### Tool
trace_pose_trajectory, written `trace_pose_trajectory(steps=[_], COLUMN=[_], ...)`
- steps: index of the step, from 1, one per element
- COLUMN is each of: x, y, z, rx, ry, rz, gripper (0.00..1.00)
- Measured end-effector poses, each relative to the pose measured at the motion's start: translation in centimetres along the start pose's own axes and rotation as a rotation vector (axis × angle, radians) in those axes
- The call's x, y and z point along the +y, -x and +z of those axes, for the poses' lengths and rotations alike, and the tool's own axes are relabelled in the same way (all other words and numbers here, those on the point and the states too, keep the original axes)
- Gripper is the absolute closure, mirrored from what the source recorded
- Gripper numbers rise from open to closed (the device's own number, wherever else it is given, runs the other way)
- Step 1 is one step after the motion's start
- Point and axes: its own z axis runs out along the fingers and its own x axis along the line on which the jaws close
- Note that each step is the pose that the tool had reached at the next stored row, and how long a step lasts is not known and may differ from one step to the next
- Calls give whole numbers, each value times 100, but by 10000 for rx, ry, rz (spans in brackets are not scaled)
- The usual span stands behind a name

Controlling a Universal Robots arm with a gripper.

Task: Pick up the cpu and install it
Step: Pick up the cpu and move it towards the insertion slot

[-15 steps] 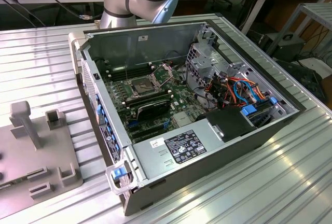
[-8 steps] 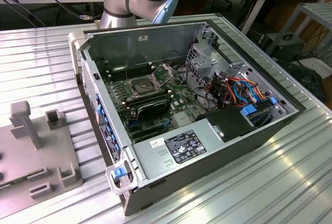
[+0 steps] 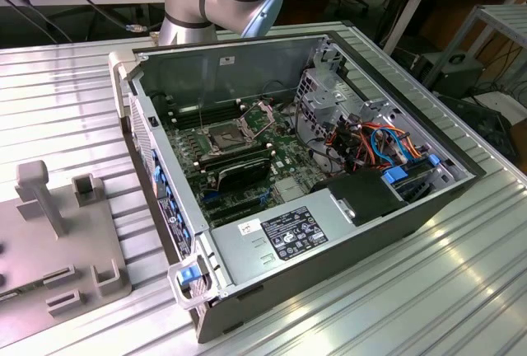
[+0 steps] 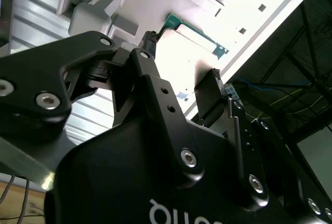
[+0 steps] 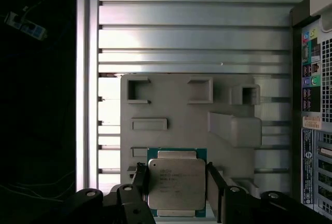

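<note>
The cpu (image 5: 176,182) is a small square chip with a silvery metal top and a green edge. In the first wrist view it sits between the two black fingers of my gripper (image 5: 177,185), which is shut on two opposite sides of it. It hangs over the grey fixture plate (image 5: 176,110) beside the computer case. In the second wrist view the chip's green edge (image 4: 199,32) shows just beyond the fingertips (image 4: 150,37). In the exterior view the motherboard's socket (image 3: 224,135) lies inside the open case with its metal frame (image 3: 259,117) hinged up.
The open computer case (image 3: 329,232) stands on the ribbed metal table (image 3: 461,290). A long black card (image 3: 243,172) lies just in front of the socket, and cables (image 3: 379,138) fill the exterior view's right end. The fixture plate (image 3: 49,241) carries a tall post (image 3: 37,195) and small blocks.
</note>
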Motion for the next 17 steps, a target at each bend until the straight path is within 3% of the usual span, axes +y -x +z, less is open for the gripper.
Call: trace_pose_trajectory(steps=[17], x=[0], y=[44], z=[0], rx=[0], ry=[0], rz=[0], gripper=[45])
